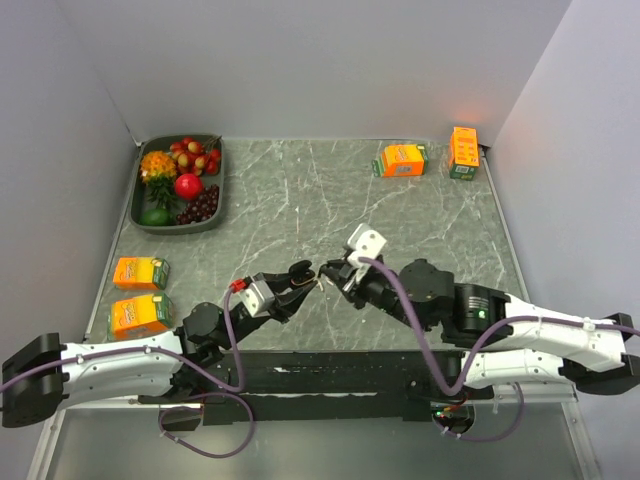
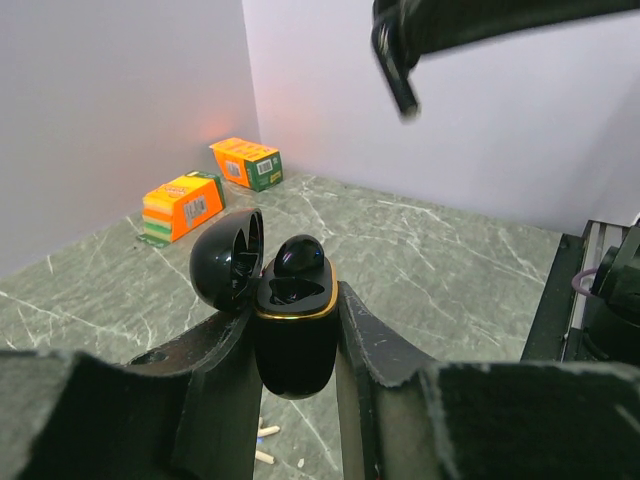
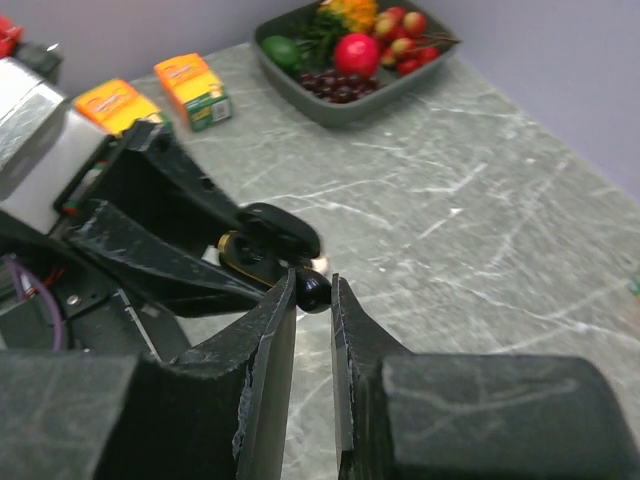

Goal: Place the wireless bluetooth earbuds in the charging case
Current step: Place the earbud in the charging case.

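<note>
Left gripper [image 2: 292,318]: we saw its jaws pressed in on the charging case [image 2: 292,345], one finger on each side of the body, holding it upright above the table [image 1: 300,200].
Case, look: small, glossy black and rounded like an egg, with a thin gold band around its mouth.
Lid [image 2: 228,258]: hinged open and tipped back to one side, showing us its dark hollow.
Seated earbud [image 2: 298,254]: a shiny black bud sat in the mouth of the case, its rounded top standing above the gold band.
Right gripper [image 3: 313,281]: its jaws stood only narrowly apart, pinching a second bud at the very fingertips.
Pinched earbud [image 3: 314,293]: black, glossy and far smaller than the fingers. It hung well above the case, with a clear gap between them.
Where: the two grippers stood close together over the near middle of the table, in front of the arm bases.
Surroundings: we noted a fruit tray [image 1: 140,205] at the far left corner, two orange cartons [image 1: 140,272] on the left side and two more at the far right.
</note>
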